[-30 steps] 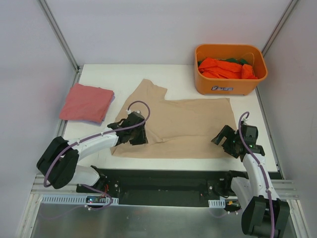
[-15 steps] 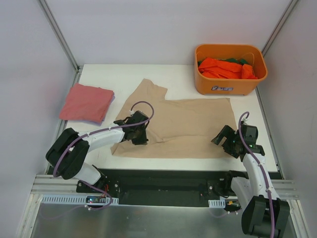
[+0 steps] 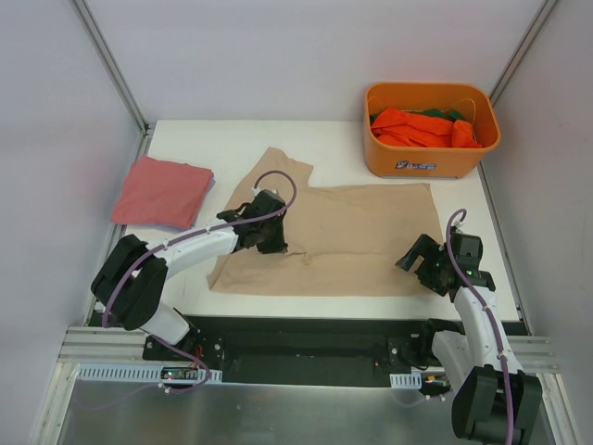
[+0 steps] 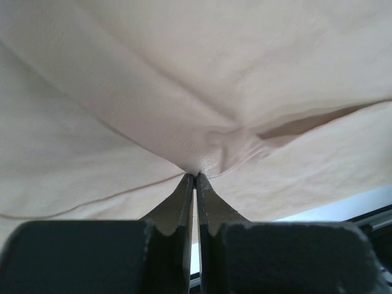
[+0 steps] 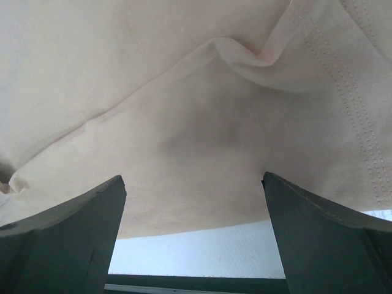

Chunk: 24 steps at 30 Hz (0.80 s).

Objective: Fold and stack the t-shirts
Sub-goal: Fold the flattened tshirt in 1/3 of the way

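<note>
A beige t-shirt (image 3: 357, 236) lies spread across the middle of the table. My left gripper (image 3: 271, 236) is shut on a pinch of its left part (image 4: 202, 160), and the cloth rises in creases from the pinch. My right gripper (image 3: 419, 262) is open at the shirt's near right corner; the wrist view shows the beige hem (image 5: 202, 184) between the two spread fingers, nothing held. A pinkish-red t-shirt (image 3: 163, 192) lies folded at the far left. Orange and green shirts (image 3: 424, 127) are piled in the bin.
The orange plastic bin (image 3: 428, 163) stands at the back right corner. White side walls with metal rails close in the table left and right. A black strip runs along the table's near edge by the arm bases.
My left gripper has moved right and away from me across the beige shirt, while the shirt's left edge has stayed in place. The right arm has not moved.
</note>
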Tool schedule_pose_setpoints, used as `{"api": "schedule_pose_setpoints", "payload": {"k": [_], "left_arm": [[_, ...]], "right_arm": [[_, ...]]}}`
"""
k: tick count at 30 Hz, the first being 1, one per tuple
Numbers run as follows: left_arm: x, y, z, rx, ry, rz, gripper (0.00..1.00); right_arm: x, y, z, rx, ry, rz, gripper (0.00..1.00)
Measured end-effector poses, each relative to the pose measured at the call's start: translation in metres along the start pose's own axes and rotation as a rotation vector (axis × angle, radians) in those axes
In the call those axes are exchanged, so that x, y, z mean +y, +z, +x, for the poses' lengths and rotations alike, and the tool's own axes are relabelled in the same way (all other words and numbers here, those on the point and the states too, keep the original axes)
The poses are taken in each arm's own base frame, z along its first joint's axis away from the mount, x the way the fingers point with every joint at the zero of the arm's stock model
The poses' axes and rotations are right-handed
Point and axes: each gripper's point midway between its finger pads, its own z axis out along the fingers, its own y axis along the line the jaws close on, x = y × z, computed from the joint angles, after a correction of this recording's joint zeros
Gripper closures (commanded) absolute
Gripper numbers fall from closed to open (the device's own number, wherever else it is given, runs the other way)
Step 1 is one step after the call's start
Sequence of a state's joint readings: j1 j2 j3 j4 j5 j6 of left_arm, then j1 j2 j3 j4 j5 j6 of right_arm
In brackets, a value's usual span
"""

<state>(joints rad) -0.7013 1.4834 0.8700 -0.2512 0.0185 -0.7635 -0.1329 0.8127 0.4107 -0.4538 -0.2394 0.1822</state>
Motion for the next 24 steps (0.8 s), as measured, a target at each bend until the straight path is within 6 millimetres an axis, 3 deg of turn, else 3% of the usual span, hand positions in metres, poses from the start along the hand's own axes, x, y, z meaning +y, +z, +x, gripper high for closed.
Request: {"api": "schedule_pose_setpoints", "payload": {"k": [5,9,13,18,19,21,24], "left_arm": [[-0.027,0.01,-0.036,-0.058,0.045,0.012,1.0],[-0.032,0.024,-0.055,-0.098,0.073,-0.023,1.0],[-0.031,0.031,-0.067,-0.124,0.105,-0.06,1.0],[-0.046,0.041,-0.08,-0.123,0.196,-0.034,1.0],[-0.05,0.043,-0.08,-0.113,0.224,-0.017,0.95],[-0.059,0.05,-0.081,-0.093,0.283,0.019,0.66],[-0.068,0.06,-0.08,-0.067,0.345,0.059,0.4]], "right_arm": [[0.0,0.0,0.0,0.0,0.0,0.001,0.04],[-0.001,0.0,-0.001,-0.003,0.0,0.007,0.04],[-0.002,0.0,-0.001,-0.007,0.0,0.011,0.04],[-0.003,0.0,-0.001,-0.007,0.0,0.015,0.04],[-0.003,0.0,-0.001,-0.008,0.0,0.016,0.04],[-0.003,0.0,-0.001,-0.008,0.0,0.017,0.04],[-0.003,-0.001,-0.001,-0.009,0.0,0.017,0.04]]}}
